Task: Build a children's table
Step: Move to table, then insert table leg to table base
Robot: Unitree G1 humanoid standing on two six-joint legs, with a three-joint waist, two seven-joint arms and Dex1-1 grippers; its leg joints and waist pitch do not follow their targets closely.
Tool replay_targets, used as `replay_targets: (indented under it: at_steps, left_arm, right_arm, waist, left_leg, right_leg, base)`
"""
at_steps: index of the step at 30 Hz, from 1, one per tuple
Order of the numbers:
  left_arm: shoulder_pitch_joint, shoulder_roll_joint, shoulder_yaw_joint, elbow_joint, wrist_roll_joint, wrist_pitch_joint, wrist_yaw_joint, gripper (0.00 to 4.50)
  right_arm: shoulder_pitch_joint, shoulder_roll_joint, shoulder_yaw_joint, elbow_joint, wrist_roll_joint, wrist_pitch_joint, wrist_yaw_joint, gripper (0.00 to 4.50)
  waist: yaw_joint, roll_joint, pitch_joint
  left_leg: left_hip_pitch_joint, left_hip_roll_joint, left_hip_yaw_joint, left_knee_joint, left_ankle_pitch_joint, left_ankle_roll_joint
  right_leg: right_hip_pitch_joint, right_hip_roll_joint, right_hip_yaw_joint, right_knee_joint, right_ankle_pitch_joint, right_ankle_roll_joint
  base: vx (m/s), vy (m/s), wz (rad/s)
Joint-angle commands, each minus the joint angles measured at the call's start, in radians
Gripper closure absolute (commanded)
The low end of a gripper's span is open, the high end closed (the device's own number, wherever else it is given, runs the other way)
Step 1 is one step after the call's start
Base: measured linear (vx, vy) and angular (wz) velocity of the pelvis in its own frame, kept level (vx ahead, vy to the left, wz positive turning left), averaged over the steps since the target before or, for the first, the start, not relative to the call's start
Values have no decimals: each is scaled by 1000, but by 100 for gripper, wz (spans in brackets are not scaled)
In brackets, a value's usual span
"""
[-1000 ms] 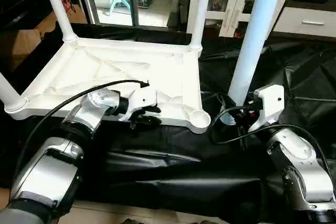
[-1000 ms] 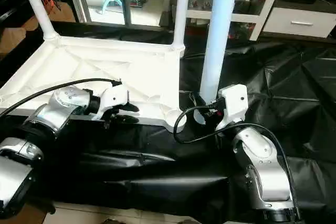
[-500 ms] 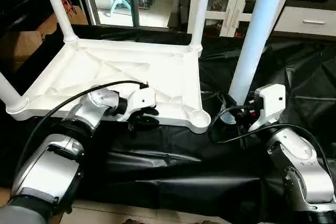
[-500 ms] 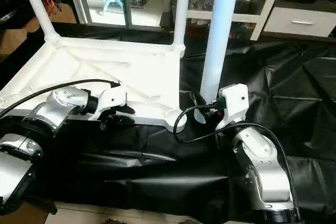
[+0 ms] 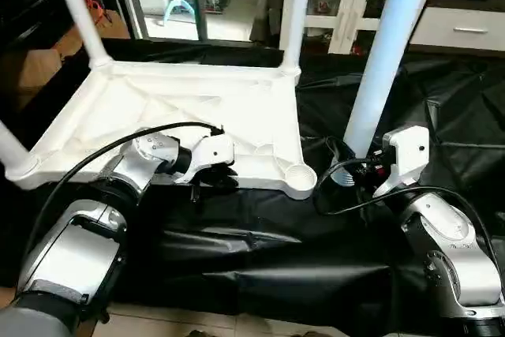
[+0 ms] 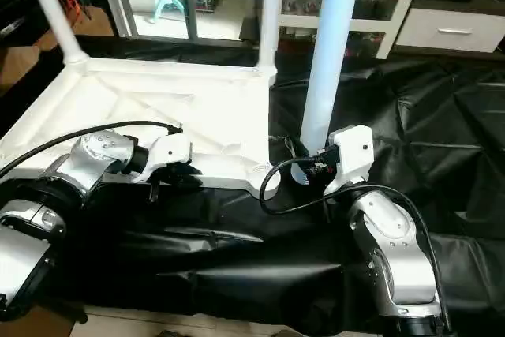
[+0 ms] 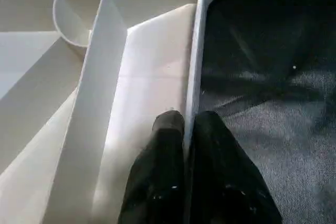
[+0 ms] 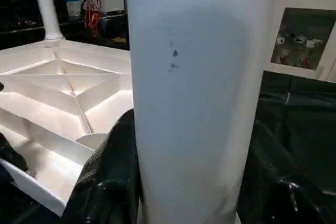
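Note:
The white tabletop [image 5: 158, 108] lies underside up on the black sheet, its ribs showing. Three white legs stand in its sockets: far left [image 5: 75, 9], far right [image 5: 293, 13] and near left [image 5: 9, 147]. The near right socket [image 5: 301, 174] holds nothing. My left gripper [image 7: 188, 119] is shut on the tabletop's near rim, one black finger [image 7: 163, 145] on each side of the thin wall. To the right of the tabletop, my right gripper [image 6: 312, 175] is shut on the fourth leg [image 5: 387, 61], which stands upright with its lower end close to the empty socket.
A crumpled black sheet [image 5: 260, 258] covers the work area. Glass-door cabinets [image 5: 339, 5] and a white drawer [image 5: 465, 29] stand behind. A cardboard box [image 5: 31, 69] sits at the far left. Black cables loop over both forearms.
My left gripper's fingers have closed onto the tabletop's near rim. The right gripper and its leg have stayed where they were.

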Motion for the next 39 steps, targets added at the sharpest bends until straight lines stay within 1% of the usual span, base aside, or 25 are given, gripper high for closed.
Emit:
replay_targets:
  at_steps: [1, 5, 7, 8, 9, 10, 11, 12, 13, 14, 15, 16, 17, 18, 19, 20, 21, 23, 25, 26, 27, 28, 30, 32, 39]
  left_arm:
    - [-8, 15, 5, 3, 10, 16, 8, 435]
    - [75, 21, 37, -89, -40, 82, -24, 445]
    - [137, 29, 54, -176, -66, 160, -22, 449]
    - [162, 37, 58, -216, -68, 200, -11, 449]
    - [175, 41, 60, -238, -68, 221, -5, 449]
    - [194, 49, 61, -273, -61, 269, 10, 449]
    - [236, 63, 64, -349, -60, 339, 18, 449]
    - [275, 72, 68, -417, -73, 379, 11, 449]
    - [290, 74, 70, -440, -79, 386, 7, 449]
    - [319, 79, 72, -484, -92, 397, 0, 449]
    - [384, 88, 74, -581, -123, 382, -29, 449]
    - [390, 89, 74, -591, -125, 384, -31, 449]
    - [435, 97, 69, -662, -132, 389, -41, 449]
    - [436, 97, 68, -664, -132, 389, -41, 449]
    - [460, 101, 62, -702, -134, 388, -44, 449]
    - [472, 104, 57, -723, -136, 383, -47, 449]
    - [472, 104, 57, -723, -136, 383, -47, 449]
    - [518, 104, 45, -851, -155, 442, -42, 449]
    - [524, 101, 38, -867, -156, 445, -42, 449]
    - [529, 100, 33, -878, -154, 446, -38, 449]
    - [532, 99, 31, -883, -153, 448, -36, 449]
    - [533, 99, 26, -886, -146, 445, -31, 449]
    - [533, 98, 23, -890, -138, 444, -26, 449]
    - [534, 100, 20, -895, -133, 445, -24, 449]
    - [504, 97, 14, -866, -111, 435, 12, 449]
  right_arm:
    - [-4, 10, -5, -18, 9, -3, -6, 260]
    - [-7, 37, -1, -16, 48, 15, 5, 260]
    - [-13, 58, -11, 1, 85, 31, 10, 260]
    - [-21, 71, -21, 15, 102, 36, 7, 260]
    - [-25, 78, -27, 23, 111, 39, 4, 260]
    - [-36, 88, -38, 40, 120, 38, -1, 260]
    - [-60, 105, -59, 78, 134, 38, -13, 260]
    - [-82, 114, -71, 111, 139, 31, -16, 260]
    - [-90, 114, -70, 125, 136, 22, -11, 260]
    - [-105, 114, -68, 151, 131, 6, -1, 260]
    - [-133, 104, -44, 199, 118, -32, 55, 260]
    - [-135, 102, -40, 203, 119, -36, 66, 260]
    - [-151, 80, -4, 231, 129, -63, 174, 260]
    - [-151, 79, -3, 232, 130, -63, 179, 260]
    - [-163, 59, 19, 255, 149, -66, 270, 260]
    - [-171, 47, 29, 271, 161, -58, 321, 260]
    - [-171, 47, 29, 271, 161, -58, 321, 260]
    - [-221, 20, 21, 342, 227, -2, 472, 260]
    - [-235, 8, 19, 357, 245, 22, 514, 260]
    - [-241, -4, 20, 369, 253, 31, 543, 260]
    - [-243, -10, 22, 376, 251, 26, 554, 260]
    - [-246, -24, 23, 391, 249, 17, 579, 260]
    - [-250, -36, 19, 413, 251, 7, 608, 260]
    - [-253, -46, 19, 428, 261, 13, 640, 260]
    - [-223, -91, 65, 411, 257, 35, 764, 260]
  waist:
    - [0, -2, -76]
    - [-9, 2, -75]
    - [-12, 2, -75]
    - [-15, -1, -74]
    - [-15, 3, -75]
    - [-16, 5, -73]
    - [-20, -14, -72]
    - [-20, -6, -72]
    - [-27, -6, -67]
    - [-28, -3, -68]
    - [-34, -18, -68]
    - [-34, -12, -67]
    - [-32, -14, -66]
    - [-33, -12, -67]
    - [-31, -11, -66]
    - [-30, -15, -65]
    - [-28, -14, -64]
    - [-25, -20, -59]
    - [-18, -17, -59]
    - [-15, -22, -58]
    - [-14, -22, -59]
    - [-13, -29, -58]
    - [-8, -27, -56]
    - [-9, -32, -53]
    - [-6, -35, -48]
  left_leg:
    - [34, 94, -45, -82, -80, 78]
    - [32, 96, -47, -84, -88, 82]
    - [29, 97, -47, -83, -82, 92]
    - [30, 97, -46, -84, -96, 93]
    - [31, 100, -48, -84, -100, 89]
    - [32, 98, -47, -85, -110, 84]
    - [34, 100, -44, -88, -124, 73]
    - [31, 102, -50, -88, -119, 69]
    - [23, 98, -51, -91, -123, 64]
    - [30, 97, -49, -90, -140, 49]
    - [29, 99, -47, -91, -153, 43]
    - [29, 98, -48, -91, -151, 44]
    - [35, 96, -43, -89, -155, 47]
    - [31, 96, -45, -88, -152, 51]
    - [32, 96, -43, -88, -142, 61]
    - [30, 96, -45, -88, -139, 74]
    - [31, 97, -44, -89, -132, 79]
    - [33, 99, -44, -89, -130, 85]
    - [36, 99, -42, -89, -107, 89]
    - [40, 99, -39, -90, -95, 90]
    - [37, 98, -40, -89, -87, 92]
    - [35, 97, -38, -89, -78, 97]
    - [35, 96, -38, -89, -86, 94]
    - [34, 96, -39, -90, -106, 84]
    - [35, 97, -40, -93, -122, 82]
  right_leg:
    - [49, -85, 36, -48, 60, -329]
    - [51, -86, 36, -49, 55, -338]
    - [52, -88, 36, -47, 60, -342]
    - [50, -87, 36, -51, 36, -340]
    - [51, -89, 36, -49, 25, -339]
    - [47, -86, 36, -54, -4, -333]
    - [45, -83, 36, -56, -32, -329]
    - [50, -90, 37, -50, -35, -330]
    - [51, -88, 36, -56, -79, -317]
    - [45, -85, 36, -59, -113, -307]
    - [45, -84, 36, -61, -123, -303]
    - [45, -84, 38, -60, -126, -300]
    - [39, -81, 38, -63, -132, -295]
    - [44, -83, 38, -60, -124, -296]
    - [41, -81, 38, -62, -117, -289]
    - [44, -81, 38, -60, -112, -289]
    - [43, -81, 38, -61, -110, -288]
    - [41, -82, 40, -62, -114, -291]
    - [39, -78, 39, -63, -113, -289]
    - [33, -72, 38, -61, -99, -287]
    - [36, -72, 37, -58, -89, -288]
    - [36, -74, 37, -58, -82, -287]
    - [35, -77, 38, -61, -102, -286]
    - [35, -78, 39, -64, -132, -283]
    - [32, -78, 39, -69, -162, -277]
  base:
    - [0, 0, 0]
    - [0, 0, 0]
    - [0, 0, 0]
    - [0, 0, 0]
    - [0, 0, 0]
    - [0, 0, 0]
    - [0, 0, 0]
    - [0, 0, 0]
    - [0, 0, 0]
    - [0, 0, 0]
    - [0, 0, 0]
    - [0, 0, 0]
    - [0, 0, 0]
    - [0, 0, 0]
    - [0, 0, 0]
    - [0, 0, 0]
    - [0, 0, 0]
    - [0, 0, 0]
    - [0, 0, 0]
    - [0, 0, 0]
    - [0, 0, 0]
    - [0, 0, 0]
    - [0, 0, 0]
    - [0, 0, 0]
    - [0, 0, 0]
